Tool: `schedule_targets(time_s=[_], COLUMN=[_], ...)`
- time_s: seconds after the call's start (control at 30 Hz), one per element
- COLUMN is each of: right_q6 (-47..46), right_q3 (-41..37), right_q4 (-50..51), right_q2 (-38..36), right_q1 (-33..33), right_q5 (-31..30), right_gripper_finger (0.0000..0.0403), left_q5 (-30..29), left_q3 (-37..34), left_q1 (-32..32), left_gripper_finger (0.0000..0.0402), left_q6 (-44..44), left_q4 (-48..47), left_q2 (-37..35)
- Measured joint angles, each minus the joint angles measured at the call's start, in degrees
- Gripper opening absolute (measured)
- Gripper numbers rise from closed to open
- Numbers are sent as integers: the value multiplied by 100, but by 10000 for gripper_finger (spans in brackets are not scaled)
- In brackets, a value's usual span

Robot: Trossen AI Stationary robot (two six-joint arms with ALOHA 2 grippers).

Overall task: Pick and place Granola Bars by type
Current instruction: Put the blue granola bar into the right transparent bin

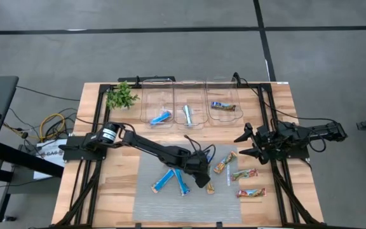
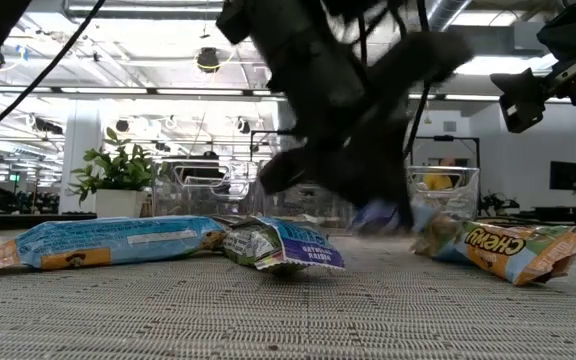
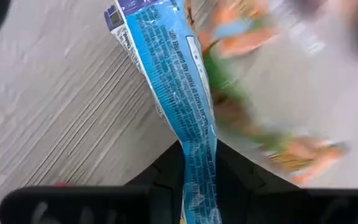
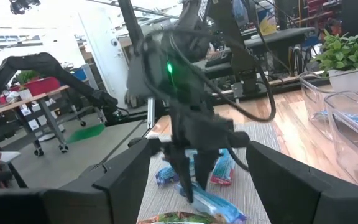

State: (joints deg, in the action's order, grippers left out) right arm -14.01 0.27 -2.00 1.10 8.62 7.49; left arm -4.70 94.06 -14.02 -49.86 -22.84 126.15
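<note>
Three clear bins (image 1: pixel 173 105) stand at the far edge of the table in the high view; two hold a blue bar each and one holds a tan bar (image 1: pixel 223 107). On the grey mat (image 1: pixel 151 197) lie two blue bars (image 1: pixel 164 180) and several tan ones. The left gripper (image 1: pixel 203 180) is down on the mat among them. The right gripper (image 1: pixel 248 143) waits beside the mat with its fingers spread wide and empty.

In the low view, the left arm comes down between a blue bar (image 2: pixel 98 243) and a tan bar (image 2: pixel 513 247), but motion blur hides its tips.

In the left wrist view, a blue bar (image 3: pixel 179 106) runs from between the two dark fingers (image 3: pixel 241 177), which pinch its near end.

In the right wrist view, the left gripper (image 4: pixel 191 180) stands over a blue bar (image 4: pixel 213 205).

The grip is only on the end of the wrapper, so the foil may slide out during the lift. A tan bar lies very close and could be dragged along.
</note>
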Motion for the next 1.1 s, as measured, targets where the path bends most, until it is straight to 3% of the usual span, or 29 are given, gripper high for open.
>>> schedule_targets(time_s=[0.4, 0.63, 0.9, 1.1], right_q6=[-1, -1, -1, -1], right_q3=[0, 0, 0, 0], right_q4=[1, 0, 0, 0], right_q2=[2, 0, 0, 1], right_q1=[-1, -2, 0, 0], right_q5=[0, 0, 0, 0], right_gripper_finger=[260, 260, 260, 260], left_q5=[-955, -1178, -1150, -791], left_q3=[0, 0, 2, 2], left_q1=[337, 776, 1075, 1400], left_gripper_finger=[62, 62, 62, 62], left_q6=[258, 283, 310, 461], left_q4=[753, 1338, 1490, 1501], left_q2=[-838, -1324, -1458, -1458])
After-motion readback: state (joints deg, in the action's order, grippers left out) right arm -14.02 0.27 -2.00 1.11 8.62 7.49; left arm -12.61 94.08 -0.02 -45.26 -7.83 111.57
